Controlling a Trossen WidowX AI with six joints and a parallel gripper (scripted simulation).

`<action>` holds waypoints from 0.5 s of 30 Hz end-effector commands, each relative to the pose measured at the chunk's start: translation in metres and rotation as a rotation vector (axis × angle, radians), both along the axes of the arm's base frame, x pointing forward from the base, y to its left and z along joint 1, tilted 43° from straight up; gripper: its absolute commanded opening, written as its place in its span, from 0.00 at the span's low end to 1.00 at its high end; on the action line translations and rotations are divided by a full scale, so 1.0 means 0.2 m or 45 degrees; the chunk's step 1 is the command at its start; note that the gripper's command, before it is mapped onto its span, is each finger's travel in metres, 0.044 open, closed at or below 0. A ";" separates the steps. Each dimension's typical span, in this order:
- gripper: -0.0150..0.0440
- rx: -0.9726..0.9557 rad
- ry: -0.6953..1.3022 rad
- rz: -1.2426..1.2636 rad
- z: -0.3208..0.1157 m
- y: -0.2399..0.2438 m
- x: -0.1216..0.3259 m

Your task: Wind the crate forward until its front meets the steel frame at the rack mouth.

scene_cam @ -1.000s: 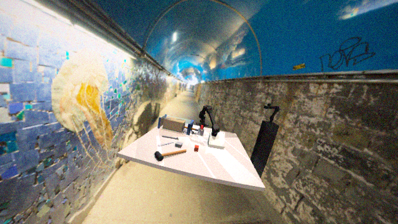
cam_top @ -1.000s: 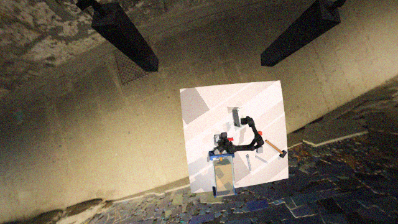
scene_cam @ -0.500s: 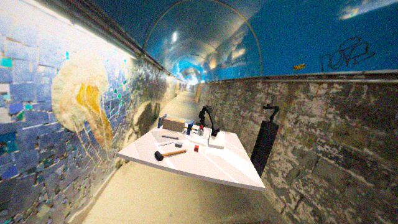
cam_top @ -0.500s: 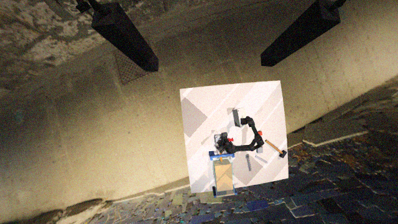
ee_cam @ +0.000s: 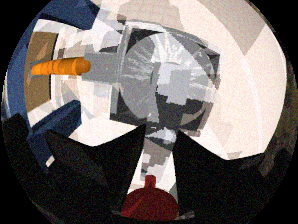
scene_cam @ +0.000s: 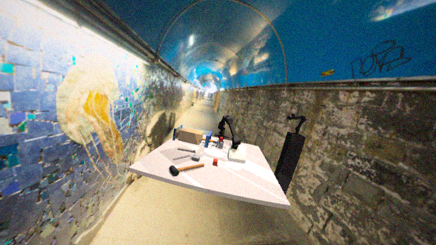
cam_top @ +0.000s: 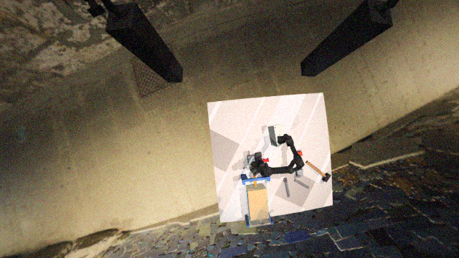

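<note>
Count one crate (cam_top: pixel 258 204) (scene_cam: pixel 190 135) (ee_cam: pixel 39 96), one hammer (cam_top: pixel 317 170) (scene_cam: pixel 187 168). From above, see crate aligned twelve-to-six, strap end toward twelve. With gripper (cam_top: pixel 257 160) (scene_cam: pixel 221 137) (ee_cam: pixel 160 131), holding winch handle (ee_cam: pixel 151 201).

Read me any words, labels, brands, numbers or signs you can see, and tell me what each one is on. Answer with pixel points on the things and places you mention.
"NOVA", my uncertain reading: black graffiti, on the curved blue ceiling (scene_cam: pixel 306 37).
Unreadable, too blurred: markings on a small yellow sign (scene_cam: pixel 328 73), on that same ceiling.

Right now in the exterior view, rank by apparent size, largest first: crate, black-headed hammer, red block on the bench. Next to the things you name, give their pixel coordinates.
1. Crate (cam_top: pixel 258 204) (scene_cam: pixel 190 135) (ee_cam: pixel 40 75)
2. Black-headed hammer (cam_top: pixel 317 170) (scene_cam: pixel 187 167)
3. Red block (cam_top: pixel 300 153) (scene_cam: pixel 215 162)

The crate sits farther back than the hammer yet still looks bulkier.
</note>
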State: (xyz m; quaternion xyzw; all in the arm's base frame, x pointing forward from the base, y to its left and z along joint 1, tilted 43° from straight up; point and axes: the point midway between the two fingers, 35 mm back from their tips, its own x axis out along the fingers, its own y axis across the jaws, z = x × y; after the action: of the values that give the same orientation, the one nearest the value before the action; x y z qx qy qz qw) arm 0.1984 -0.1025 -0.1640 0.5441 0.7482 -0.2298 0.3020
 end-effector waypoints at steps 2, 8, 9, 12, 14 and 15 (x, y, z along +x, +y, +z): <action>0.25 0.008 -0.034 0.066 -0.01 0.01 -0.02; 0.25 0.008 -0.036 0.068 -0.02 0.01 -0.02; 0.25 0.008 -0.036 0.068 -0.02 0.01 -0.02; 0.25 0.004 -0.018 0.047 -0.02 0.01 -0.02; 0.25 -0.001 0.000 0.027 -0.02 0.01 -0.02; 0.25 -0.001 0.000 0.027 -0.02 0.01 -0.02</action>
State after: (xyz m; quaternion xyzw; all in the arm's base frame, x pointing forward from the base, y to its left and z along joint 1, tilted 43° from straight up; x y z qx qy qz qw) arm 0.1964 -0.1024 -0.1644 0.5398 0.7516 -0.2180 0.3101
